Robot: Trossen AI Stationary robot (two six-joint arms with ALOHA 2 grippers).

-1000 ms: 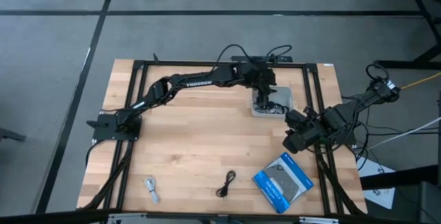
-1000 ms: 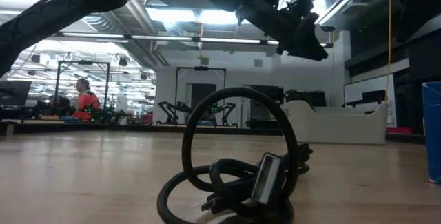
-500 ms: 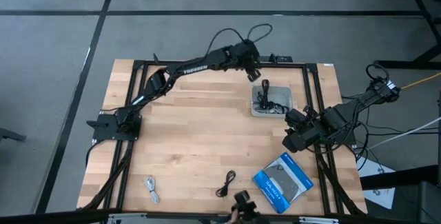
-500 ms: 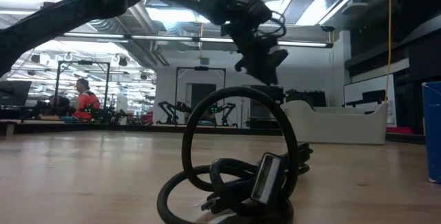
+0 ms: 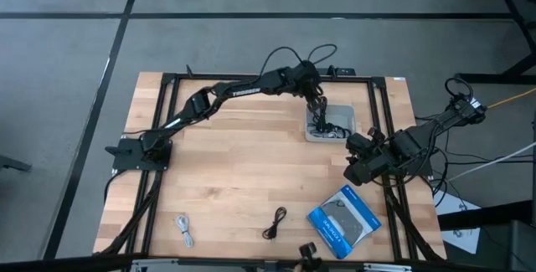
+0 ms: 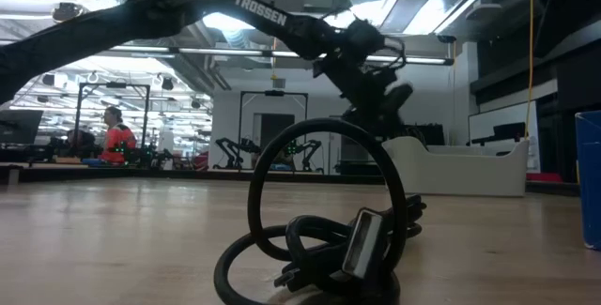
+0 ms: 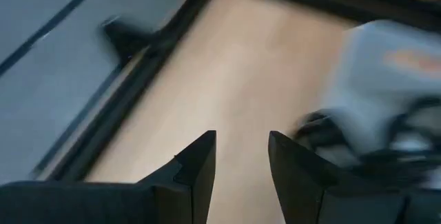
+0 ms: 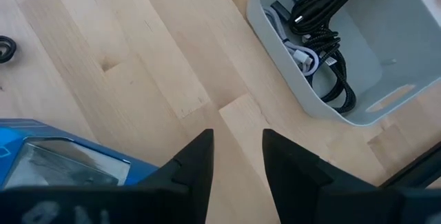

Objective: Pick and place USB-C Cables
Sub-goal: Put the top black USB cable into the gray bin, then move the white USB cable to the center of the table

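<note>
A translucent grey tray stands near the table's far right and holds a bundle of black cables. One black coiled cable lies near the near edge and fills the foreground of the low view. A whitish-grey cable lies to its left. My left gripper hangs at the tray's far left corner. In its wrist view it is open with nothing between the fingers. My right gripper waits, open, by the table's right edge, between the tray and the box.
A blue-and-black box lies flat at the near right, also showing in the right wrist view. The black frame rails run along the table's sides. Bare wood lies between the tray and the loose cables.
My left gripper was over the tray, swung off it toward the far edge and the left, then came back down to the tray's far left corner. The cables on the table and my right arm have kept still.
</note>
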